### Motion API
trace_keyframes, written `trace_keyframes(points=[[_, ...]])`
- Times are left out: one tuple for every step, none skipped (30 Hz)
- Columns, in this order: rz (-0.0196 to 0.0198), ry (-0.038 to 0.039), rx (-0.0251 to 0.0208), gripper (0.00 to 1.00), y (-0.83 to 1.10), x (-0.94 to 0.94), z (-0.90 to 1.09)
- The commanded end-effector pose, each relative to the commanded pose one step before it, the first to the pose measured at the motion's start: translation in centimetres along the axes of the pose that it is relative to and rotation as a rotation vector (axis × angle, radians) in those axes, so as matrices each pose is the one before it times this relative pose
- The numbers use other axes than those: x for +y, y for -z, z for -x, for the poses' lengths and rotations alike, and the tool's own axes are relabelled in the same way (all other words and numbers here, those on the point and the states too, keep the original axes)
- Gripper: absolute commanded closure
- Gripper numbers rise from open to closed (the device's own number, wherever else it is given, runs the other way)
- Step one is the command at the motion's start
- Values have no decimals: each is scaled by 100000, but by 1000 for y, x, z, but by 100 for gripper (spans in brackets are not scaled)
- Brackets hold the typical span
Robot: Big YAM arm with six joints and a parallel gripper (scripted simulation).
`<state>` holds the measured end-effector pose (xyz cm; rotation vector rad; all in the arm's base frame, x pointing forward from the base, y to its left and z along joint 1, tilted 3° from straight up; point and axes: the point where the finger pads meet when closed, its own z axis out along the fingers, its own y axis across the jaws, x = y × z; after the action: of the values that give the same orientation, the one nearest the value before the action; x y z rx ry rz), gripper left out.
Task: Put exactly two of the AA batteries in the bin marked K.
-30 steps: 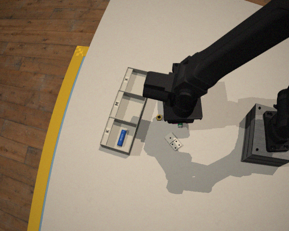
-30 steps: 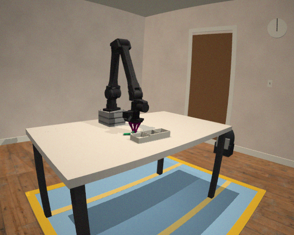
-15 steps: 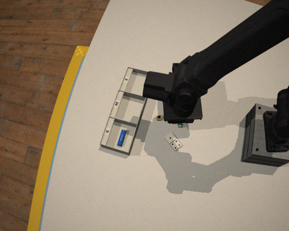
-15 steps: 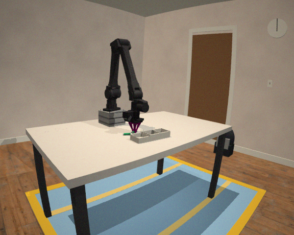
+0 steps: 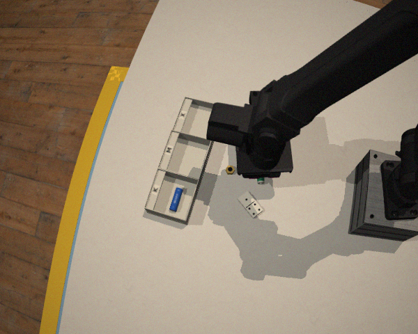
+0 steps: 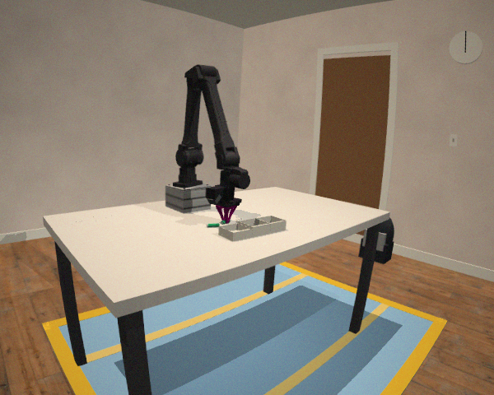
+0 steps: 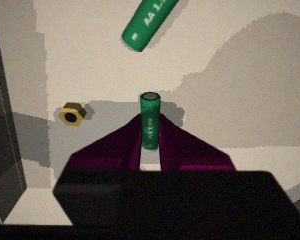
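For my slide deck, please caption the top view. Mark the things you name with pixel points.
Black arm over a white table (image 5: 129,269); blue battery (image 5: 175,199) lies in bin K (image 5: 168,216), domino (image 5: 251,204) outside.

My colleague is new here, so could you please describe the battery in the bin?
On the white table stands a row of three bins. Inside the end one, marked K, lies the battery. It is blue; the green batteries are outside.

matte black, chunky-jointed arm (image 5: 350,68) (image 6: 218,121) with magenta, tapering fingers (image 6: 220,212) and a broad black gripper housing (image 7: 180,200)
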<state>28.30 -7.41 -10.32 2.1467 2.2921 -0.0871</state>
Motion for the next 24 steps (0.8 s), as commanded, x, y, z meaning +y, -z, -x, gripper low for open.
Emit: trace_keyframes(points=[[4466, -351, -1494, 92, 1647, 1946, 1202], [268, -218, -80, 92, 393, 158, 52], [62, -150, -13, 92, 358, 45, -18], [77, 192, -10, 92, 363, 74, -106], [0, 0, 0, 92, 0, 0, 0], [0, 0, 0, 92, 0, 0, 0], [-803, 89, 254, 92, 197, -444, -223], [0, 10, 7, 92, 344, 15, -62], [109, 5, -26, 92, 366, 78, -42], [515, -16, -145, 92, 452, 308, 30], [514, -16, -142, 92, 455, 306, 28], [66, 7, -9, 92, 363, 52, -52], [65, 7, -9, 92, 363, 52, -52], [65, 7, -8, 92, 363, 51, -52], [62, 155, -8, 92, 363, 47, -41], [53, -3, -10, 92, 361, 30, 9], [31, -2, -4, 92, 356, 18, 5], [-268, 13, 80, 92, 285, -146, -45], [-45, 2, 17, 92, 337, -24, -8], [-95, 4, 33, 92, 354, -74, -31], [-1635, 82, 462, 92, -377, -910, -284], [0, 0, 0, 92, 0, 0, 0], [0, 0, 0, 92, 0, 0, 0], [-3578, -107, 1018, 92, -1019, -871, -131]])
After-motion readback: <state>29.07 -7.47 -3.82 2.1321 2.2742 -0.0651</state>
